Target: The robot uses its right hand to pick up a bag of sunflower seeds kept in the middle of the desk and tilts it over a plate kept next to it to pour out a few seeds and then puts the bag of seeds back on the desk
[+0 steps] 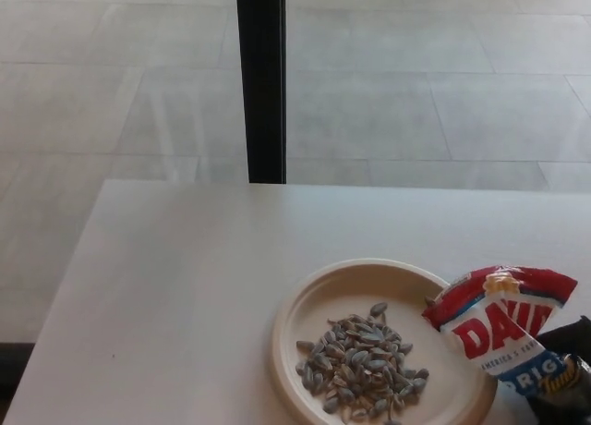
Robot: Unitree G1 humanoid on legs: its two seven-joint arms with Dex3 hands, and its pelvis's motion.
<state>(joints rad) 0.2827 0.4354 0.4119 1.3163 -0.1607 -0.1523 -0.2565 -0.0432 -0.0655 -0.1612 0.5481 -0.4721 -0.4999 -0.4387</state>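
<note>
**One head camera, looking down over the bench**

Only a single view is given, so no part of the scene is shared between two views. The camera sits on the robot's head, above the near edge of the white bench, and faces forward and downward. The near bench area fills the lower half of the frame; the far edge runs across the middle. Beyond it lie a grey tiled floor and a dark vertical post. The plate sits close, cut off by the bottom edge. The right hand barely enters at the lower right corner.
</note>
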